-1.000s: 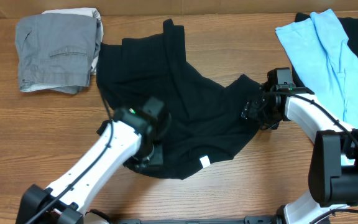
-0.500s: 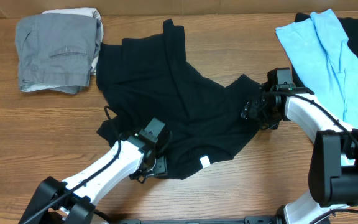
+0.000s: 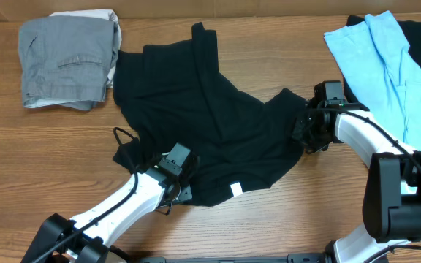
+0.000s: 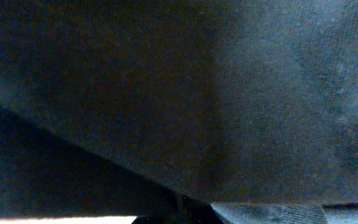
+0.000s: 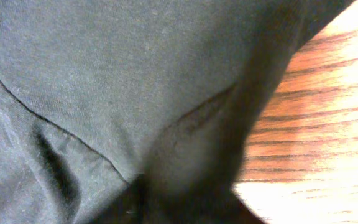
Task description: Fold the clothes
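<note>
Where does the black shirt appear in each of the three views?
Overhead: black shirt spread in the centre.
Left wrist: it fills nearly the whole picture.
Right wrist: it covers left and centre.
Shared landmark: bare wooden table at the shirt's right edge, overhead and right wrist.

On my bench [image 3: 50, 146], the spread shirt [image 3: 210, 124] fills the frame's centre. Folded shorts [image 3: 68, 62] lie upper left, just beside its edge. A loose garment [image 3: 389, 66] lies upper right. My left hand [image 3: 177, 188] sits at the shirt's lower edge, my right hand [image 3: 303, 132] at its right edge.
</note>
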